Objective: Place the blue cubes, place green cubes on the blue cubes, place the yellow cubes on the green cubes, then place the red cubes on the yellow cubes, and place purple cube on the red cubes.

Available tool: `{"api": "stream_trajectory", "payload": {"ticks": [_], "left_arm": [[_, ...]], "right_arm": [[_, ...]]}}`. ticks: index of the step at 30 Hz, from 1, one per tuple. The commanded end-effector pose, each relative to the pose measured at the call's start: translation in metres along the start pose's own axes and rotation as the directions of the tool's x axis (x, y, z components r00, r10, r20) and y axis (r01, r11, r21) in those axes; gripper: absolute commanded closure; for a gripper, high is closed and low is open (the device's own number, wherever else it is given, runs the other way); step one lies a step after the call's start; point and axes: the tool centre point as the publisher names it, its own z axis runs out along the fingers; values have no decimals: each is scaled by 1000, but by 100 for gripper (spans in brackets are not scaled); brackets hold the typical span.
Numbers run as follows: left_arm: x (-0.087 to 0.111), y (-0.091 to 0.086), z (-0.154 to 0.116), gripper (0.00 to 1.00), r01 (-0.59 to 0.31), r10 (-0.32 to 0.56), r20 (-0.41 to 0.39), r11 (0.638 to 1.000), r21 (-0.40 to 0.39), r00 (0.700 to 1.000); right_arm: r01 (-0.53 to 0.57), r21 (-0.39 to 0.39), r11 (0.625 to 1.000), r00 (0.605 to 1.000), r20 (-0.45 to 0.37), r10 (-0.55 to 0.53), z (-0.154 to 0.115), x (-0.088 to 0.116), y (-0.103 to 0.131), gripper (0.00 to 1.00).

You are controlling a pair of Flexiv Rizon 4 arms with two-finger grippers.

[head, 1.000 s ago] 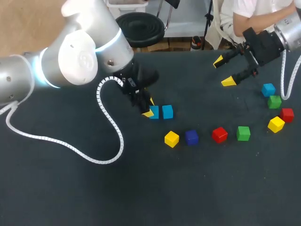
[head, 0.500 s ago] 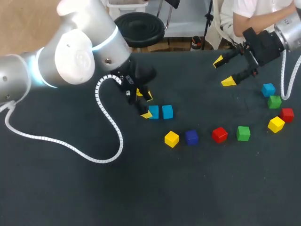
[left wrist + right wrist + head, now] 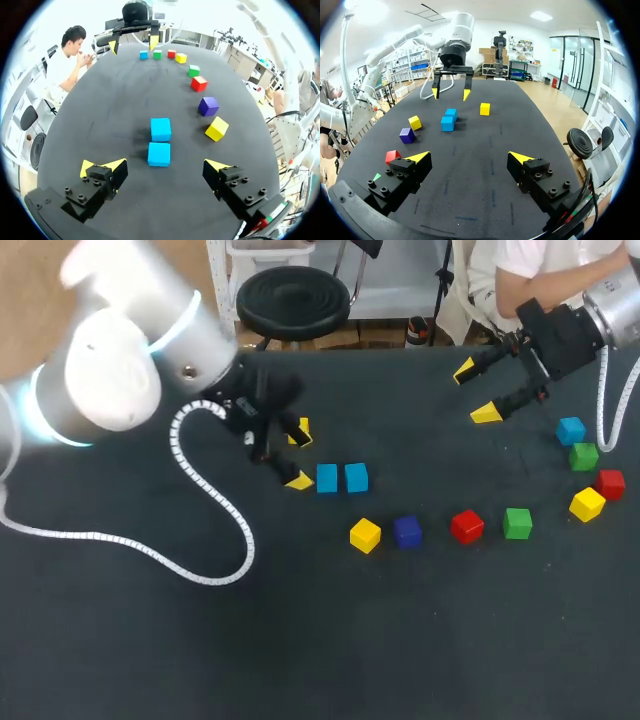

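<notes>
Head view: the purple cube [image 3: 407,532] is lying near the middle of the desk [image 3: 150,640]. A yellow cube [image 3: 365,535] is sitting just beside it on the left, a red cube [image 3: 467,526] near it on the right, and a green cube [image 3: 517,523] past the red one. Up and left of the purple cube the blue pair [image 3: 330,478] is resting side by side. The left gripper [image 3: 298,455] is hovering just past that pair, fingers spread wide and holding nothing. Well right of the purple cube, far yellow [image 3: 587,504], far red [image 3: 610,483], far green [image 3: 583,455] and far blue [image 3: 571,430] are sitting in a loose line. The right gripper [image 3: 476,392] is hanging up and right of the purple cube, fingers wide apart and empty.

Left wrist view: the left gripper [image 3: 160,170] is gaping open, with the blue pair [image 3: 159,154] lying just ahead of it, untouched. The purple cube [image 3: 208,106] is sitting further ahead, the yellow cube [image 3: 216,128] just nearer than it, and the red cube [image 3: 198,83] and green cube [image 3: 193,70] beyond it.

Right wrist view: the right gripper [image 3: 470,158] is standing wide open with nothing between its fingers. The purple cube [image 3: 406,135] is lying ahead, the red cube [image 3: 392,156] nearer than it and the yellow cube [image 3: 414,122] just beyond it. Further off, the blue pair [image 3: 447,123] is lying before the open left gripper [image 3: 451,93]. A lone yellow [image 3: 484,108] is sitting well apart from the purple cube, past the blue pair.
</notes>
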Motion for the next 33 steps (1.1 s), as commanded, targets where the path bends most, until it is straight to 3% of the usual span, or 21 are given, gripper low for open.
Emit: {"api": "stream_trajectory", "payload": {"ticks": [1,12,33], "left_arm": [[5,-3,-6,0,4,-4,37,1000,-4,999],[-9,2,-21,0,-12,13,61,1000,-21,998],[-9,2,-21,0,-12,13,61,1000,-21,998]], "right_arm": [[1,2,1000,1000,0,-1,0,0,1,0],[1,2,1000,1000,0,-1,0,0,1,0],[1,2,1000,1000,0,-1,0,0,1,0]]}}
